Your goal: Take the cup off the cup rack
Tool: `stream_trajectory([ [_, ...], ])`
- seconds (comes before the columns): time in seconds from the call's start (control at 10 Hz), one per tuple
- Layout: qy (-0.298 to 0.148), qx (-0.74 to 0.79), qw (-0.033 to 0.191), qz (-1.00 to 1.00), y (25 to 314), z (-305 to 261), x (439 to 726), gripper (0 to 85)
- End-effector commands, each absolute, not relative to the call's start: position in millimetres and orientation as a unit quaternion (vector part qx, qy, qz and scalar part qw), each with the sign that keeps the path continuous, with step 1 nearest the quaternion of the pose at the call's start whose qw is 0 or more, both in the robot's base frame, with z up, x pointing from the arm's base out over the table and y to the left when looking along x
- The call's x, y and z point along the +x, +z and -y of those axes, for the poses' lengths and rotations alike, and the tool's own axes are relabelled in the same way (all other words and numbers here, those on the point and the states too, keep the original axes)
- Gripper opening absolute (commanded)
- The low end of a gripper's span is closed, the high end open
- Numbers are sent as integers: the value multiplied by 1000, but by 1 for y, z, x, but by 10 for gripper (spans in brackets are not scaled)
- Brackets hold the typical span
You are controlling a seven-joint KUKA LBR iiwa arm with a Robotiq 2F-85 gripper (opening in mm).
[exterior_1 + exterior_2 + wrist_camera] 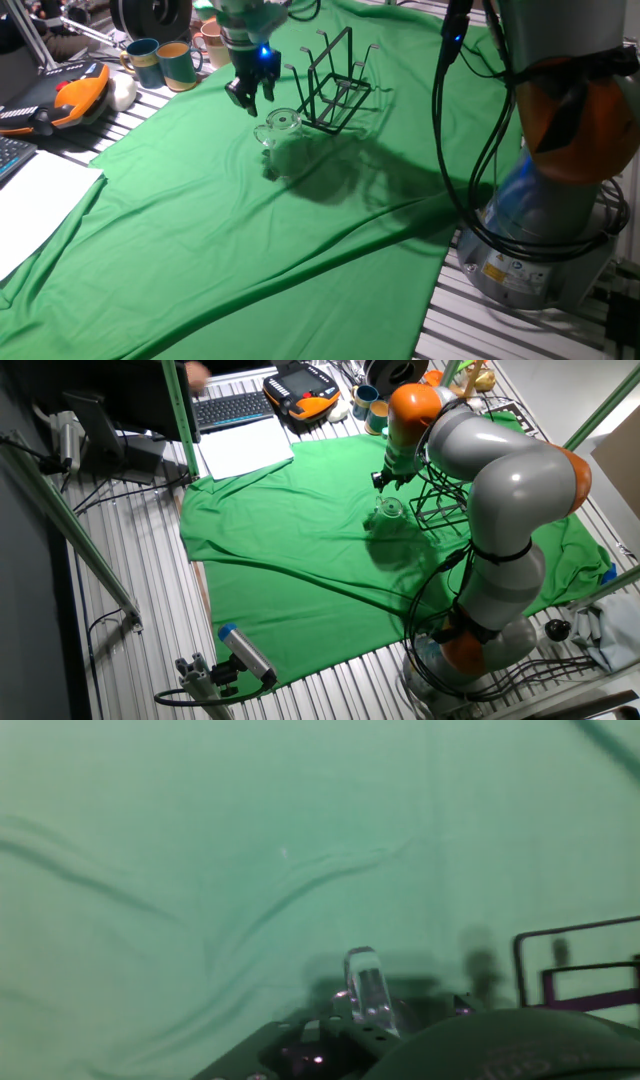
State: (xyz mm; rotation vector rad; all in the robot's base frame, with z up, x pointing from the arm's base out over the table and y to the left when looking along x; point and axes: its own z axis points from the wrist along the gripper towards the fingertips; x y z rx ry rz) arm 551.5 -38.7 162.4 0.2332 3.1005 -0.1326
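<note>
The cup is a small clear glass mug that stands upside down on the green cloth, just left of the cup rack, a black wire rack with bare prongs. My gripper hangs just above and to the left of the cup, apart from it, open and empty. The other fixed view shows the gripper above the cup next to the rack. In the hand view a clear glassy piece shows low in the middle and part of the rack at the right.
Two teal-and-tan mugs and a pinkish mug stand at the back left. An orange-black pendant and white paper lie at the left. The arm's base stands at the right.
</note>
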Motion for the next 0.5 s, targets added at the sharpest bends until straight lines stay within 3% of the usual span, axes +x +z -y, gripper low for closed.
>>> stream_trajectory([
  [0.0,-42,70,10,-997,162,39,551,510],
  [0.1,-43,62,6,-997,162,39,551,510],
  [0.2,-38,55,-1,-998,162,39,551,340],
  [0.3,-31,48,-10,-998,162,39,551,340],
  [0.4,-32,36,-19,-999,162,39,551,170],
])
